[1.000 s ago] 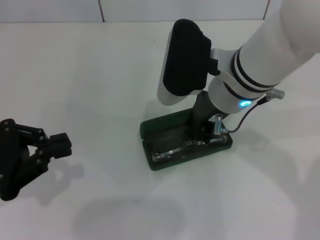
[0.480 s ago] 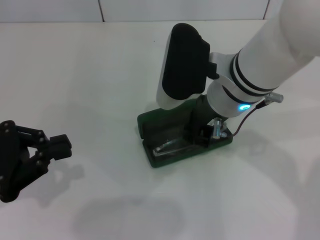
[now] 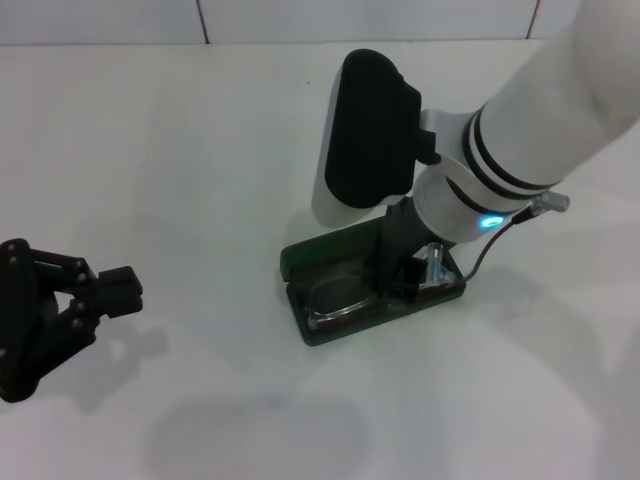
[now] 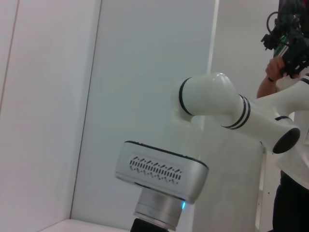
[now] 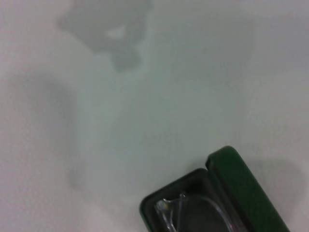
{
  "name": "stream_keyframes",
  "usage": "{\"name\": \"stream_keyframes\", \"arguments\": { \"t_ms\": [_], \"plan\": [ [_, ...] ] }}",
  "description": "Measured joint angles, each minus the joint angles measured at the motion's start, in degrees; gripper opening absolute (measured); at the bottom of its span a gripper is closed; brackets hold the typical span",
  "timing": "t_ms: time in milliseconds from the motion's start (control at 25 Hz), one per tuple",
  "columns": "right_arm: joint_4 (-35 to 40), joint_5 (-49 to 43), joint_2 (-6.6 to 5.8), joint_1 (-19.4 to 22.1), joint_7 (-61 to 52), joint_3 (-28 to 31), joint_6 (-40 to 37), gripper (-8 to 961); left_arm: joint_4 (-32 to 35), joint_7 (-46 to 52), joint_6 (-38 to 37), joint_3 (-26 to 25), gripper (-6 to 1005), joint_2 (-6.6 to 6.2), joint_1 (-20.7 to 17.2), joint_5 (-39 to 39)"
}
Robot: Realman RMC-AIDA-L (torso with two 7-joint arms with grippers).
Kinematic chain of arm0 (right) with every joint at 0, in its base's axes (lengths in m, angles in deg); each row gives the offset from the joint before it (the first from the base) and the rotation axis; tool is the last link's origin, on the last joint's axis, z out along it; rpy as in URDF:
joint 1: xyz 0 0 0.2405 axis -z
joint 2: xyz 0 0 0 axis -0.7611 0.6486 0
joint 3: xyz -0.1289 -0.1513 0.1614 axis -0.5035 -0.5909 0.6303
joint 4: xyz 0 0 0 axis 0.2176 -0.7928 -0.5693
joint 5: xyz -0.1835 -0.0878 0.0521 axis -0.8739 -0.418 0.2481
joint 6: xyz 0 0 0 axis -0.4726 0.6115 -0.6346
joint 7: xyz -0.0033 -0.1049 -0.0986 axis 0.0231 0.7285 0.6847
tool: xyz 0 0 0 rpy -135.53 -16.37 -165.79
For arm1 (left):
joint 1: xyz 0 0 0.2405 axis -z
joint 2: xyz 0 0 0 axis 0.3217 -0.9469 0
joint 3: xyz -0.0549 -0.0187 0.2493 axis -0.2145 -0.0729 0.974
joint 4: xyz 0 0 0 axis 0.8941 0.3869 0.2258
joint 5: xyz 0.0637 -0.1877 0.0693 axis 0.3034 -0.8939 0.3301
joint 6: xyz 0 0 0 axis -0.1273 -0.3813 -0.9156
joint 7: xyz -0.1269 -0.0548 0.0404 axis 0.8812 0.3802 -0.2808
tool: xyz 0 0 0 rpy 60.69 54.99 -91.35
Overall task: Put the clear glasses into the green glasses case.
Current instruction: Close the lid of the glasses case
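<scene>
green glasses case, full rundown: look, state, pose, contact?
The green glasses case is a dark green, rounded-rectangular hard shell, seemingly plastic, lying open on the white table near its middle. Its lid is hinged back along the far side. The lining looks dark grey. The clear glasses lie inside the tray. The right gripper reaches into its right end; whether it touches the case cannot be told. The left gripper is parked far off.

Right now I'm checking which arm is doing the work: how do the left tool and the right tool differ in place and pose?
The left tool hangs over bare table at the robot's left, away from everything; the right tool reaches down into the open green glasses case, where the clear glasses lie. The left tool's fingers are closed together on nothing; the right tool's fingers are hidden. Both are black.
</scene>
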Motion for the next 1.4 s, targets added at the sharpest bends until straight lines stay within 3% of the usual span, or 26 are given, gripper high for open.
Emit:
{"name": "stream_keyframes", "arguments": {
  "t_ms": [200,440,720,880,1120,1400],
  "plan": [
    [4.34,-0.16,0.0,2.92,0.18,0.51,-0.75,165,0.0,0.25,0.0,-0.14,107,0.0,0.18,0.0],
    [11.95,-0.72,-0.17,9.9,2.01,5.06,-2.62,165,-0.01,0.71,0.01,-0.42,108,0.01,0.32,-0.2],
    [23.81,0.61,-0.46,22.72,7.42,18.97,-4.0,165,0.0,2.49,0.21,-2.09,109,0.39,1.16,-0.37],
    [26.76,5.6,-0.35,28.72,11.12,29.31,-3.61,165,0.0,3.08,0.57,-2.69,110,0.9,1.42,-0.33],
    [21.26,17.85,-0.36,35.26,21.62,44.11,-4.04,165,-0.25,5.11,5.48,-4.46,111,3.17,5.13,1.8],
    [1.36,25.75,-0.51,37.3,33.36,57.97,-4.15,165,-3.78,7.71,15.64,-4.27,113,5.65,15.65,4.82]
  ]
}}
